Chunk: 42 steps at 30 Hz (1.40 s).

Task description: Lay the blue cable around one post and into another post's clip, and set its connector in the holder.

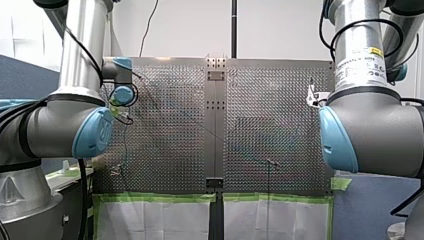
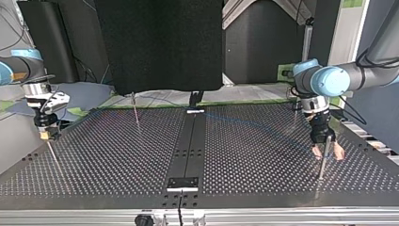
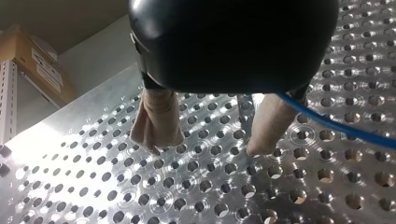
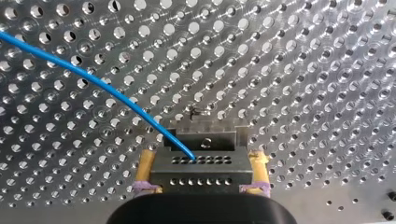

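Between the right gripper's [image 4: 201, 158] shut yellow pads [image 4: 145, 163] the connector [image 4: 201, 175] was held, cable [image 4: 93, 81] strung toward the left gripper [image 3: 208, 147], spread wide and empty. The cable could be snagged on its finger [image 3: 273, 126] if pulled taut.

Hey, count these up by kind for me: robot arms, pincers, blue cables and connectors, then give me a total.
Robot arms: 2, my left arm and my right arm
Pincers: 2, left pincer and right pincer
Blue cable: 1
Connector: 1
Total: 6
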Each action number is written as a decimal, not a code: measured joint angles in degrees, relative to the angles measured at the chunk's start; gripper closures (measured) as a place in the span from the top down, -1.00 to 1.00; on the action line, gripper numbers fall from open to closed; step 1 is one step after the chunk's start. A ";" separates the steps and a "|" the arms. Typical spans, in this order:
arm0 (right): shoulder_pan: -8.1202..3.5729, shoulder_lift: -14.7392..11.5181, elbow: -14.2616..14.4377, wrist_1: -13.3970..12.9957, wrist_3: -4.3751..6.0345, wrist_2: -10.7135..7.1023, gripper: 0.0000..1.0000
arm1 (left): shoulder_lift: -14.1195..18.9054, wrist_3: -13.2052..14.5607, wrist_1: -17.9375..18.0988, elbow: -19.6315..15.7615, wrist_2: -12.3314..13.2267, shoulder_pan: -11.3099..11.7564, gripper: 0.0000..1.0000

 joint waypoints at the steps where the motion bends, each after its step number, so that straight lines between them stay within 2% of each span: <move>1: 0.01 0.03 0.01 0.01 0.00 0.00 -1.00 | 0.00 0.01 0.00 0.00 0.00 0.01 1.00; 21: 0.37 0.21 0.02 -1.25 1.50 -0.85 -1.00 | 0.02 0.02 0.00 0.00 0.00 0.04 1.00; 42: 0.36 0.57 0.04 -2.96 1.85 -0.56 -1.00 | 0.01 0.02 0.09 0.00 0.00 0.03 1.00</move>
